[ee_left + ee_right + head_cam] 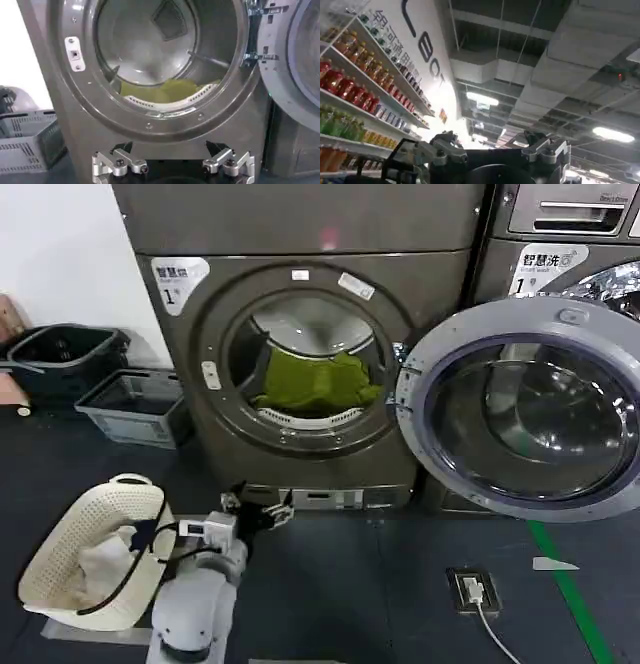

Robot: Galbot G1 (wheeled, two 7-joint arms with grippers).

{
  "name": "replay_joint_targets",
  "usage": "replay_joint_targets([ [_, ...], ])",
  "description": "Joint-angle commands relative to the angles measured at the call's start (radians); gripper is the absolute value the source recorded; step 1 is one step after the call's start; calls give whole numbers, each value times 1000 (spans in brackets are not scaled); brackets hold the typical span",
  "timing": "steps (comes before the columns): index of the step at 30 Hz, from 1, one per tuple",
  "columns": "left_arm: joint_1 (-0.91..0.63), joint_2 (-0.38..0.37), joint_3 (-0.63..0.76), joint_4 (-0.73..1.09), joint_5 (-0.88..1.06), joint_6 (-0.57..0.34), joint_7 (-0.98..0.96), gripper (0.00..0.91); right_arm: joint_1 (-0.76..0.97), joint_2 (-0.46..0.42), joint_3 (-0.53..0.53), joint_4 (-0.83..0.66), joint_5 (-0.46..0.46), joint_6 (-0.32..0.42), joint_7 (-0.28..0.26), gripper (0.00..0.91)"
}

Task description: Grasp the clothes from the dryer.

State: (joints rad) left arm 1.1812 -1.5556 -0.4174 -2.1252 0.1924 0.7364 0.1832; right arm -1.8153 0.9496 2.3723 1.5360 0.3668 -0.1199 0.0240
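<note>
Here, the dryer (300, 354) stands with its door (520, 419) swung fully aside so the clothes (318, 382), heaped at the drum's front lip, are reachable by the left gripper (172, 162), jaws apart, low before the porthole; the right gripper (492, 150), seemingly parked, points ceilingward, jaws apart.

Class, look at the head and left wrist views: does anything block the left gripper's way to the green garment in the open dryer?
Nothing visible does. The left gripper sits open, low before the dark grey front-loading dryer; its round door is swung aside, and the olive-green fabric clothes lie exposed inside.
</note>
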Motion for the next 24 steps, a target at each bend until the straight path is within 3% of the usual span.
replay_joint_targets([
  [1, -1, -1, 1, 3, 3, 49, -1, 907, 1, 1, 0, -1, -2, 1, -1, 907],
  [18, -4, -6, 6, 2, 13, 49, 0, 907, 15, 16, 1, 7, 1, 16, 15, 907],
  [24, 0, -8, 10, -6, 17, 49, -2, 907, 17, 31, 18, 30, 54, 5, 32, 907],
])
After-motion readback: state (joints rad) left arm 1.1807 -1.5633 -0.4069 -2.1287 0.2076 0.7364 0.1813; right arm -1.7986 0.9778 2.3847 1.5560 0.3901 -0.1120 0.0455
